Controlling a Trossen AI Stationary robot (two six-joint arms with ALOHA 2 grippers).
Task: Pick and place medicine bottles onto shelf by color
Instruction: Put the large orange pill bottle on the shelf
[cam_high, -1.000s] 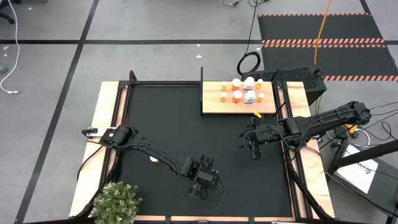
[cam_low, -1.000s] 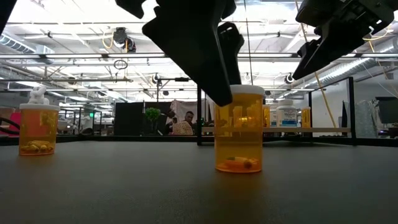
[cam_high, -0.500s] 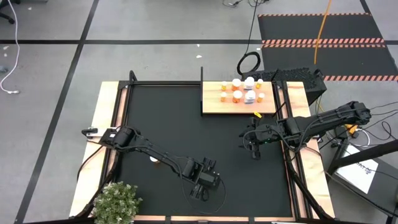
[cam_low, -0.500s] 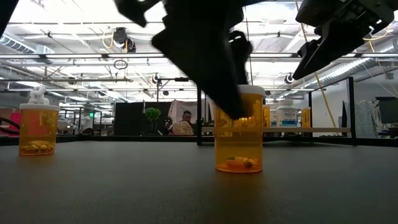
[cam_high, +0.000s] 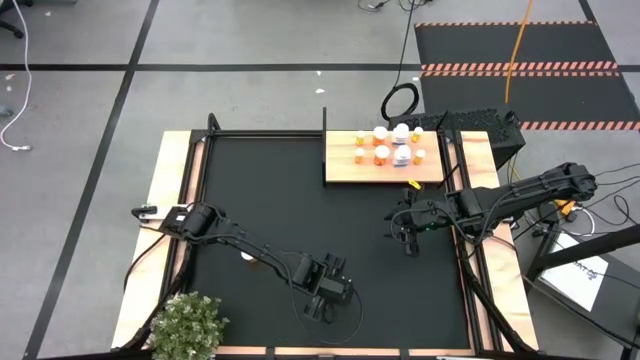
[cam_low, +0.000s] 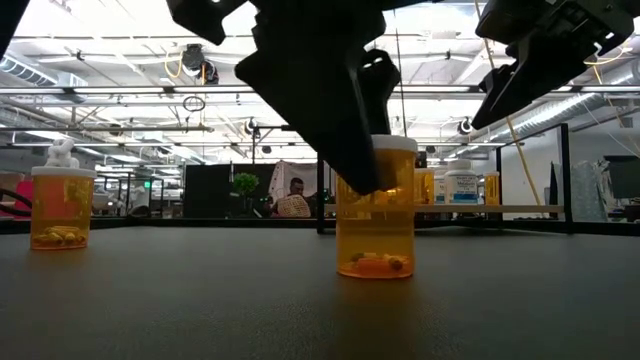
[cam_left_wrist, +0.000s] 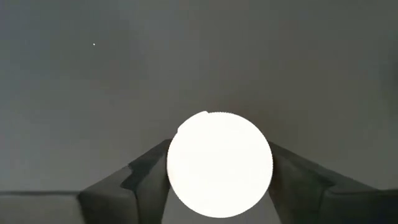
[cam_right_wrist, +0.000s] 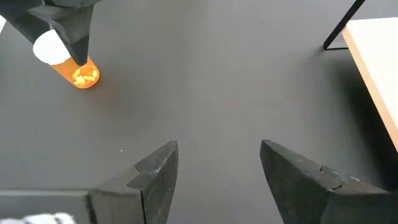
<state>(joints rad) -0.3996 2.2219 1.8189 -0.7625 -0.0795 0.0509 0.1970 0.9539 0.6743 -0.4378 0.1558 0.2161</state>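
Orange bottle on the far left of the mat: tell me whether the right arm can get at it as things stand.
Probably not easily. The right gripper hangs open at the mat's right side, and the left arm lies across the way to that orange bottle.

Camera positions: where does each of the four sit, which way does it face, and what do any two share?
High: overhead, facing down at a slant; both arms, mat, shelf.
Low: mat level, facing the room; left hand around an orange bottle.
Left wrist: facing down; its fingers flank that bottle's white cap.
Right wrist: its open right hand over bare mat.
Shared: low and left wrist views show the same bottle.
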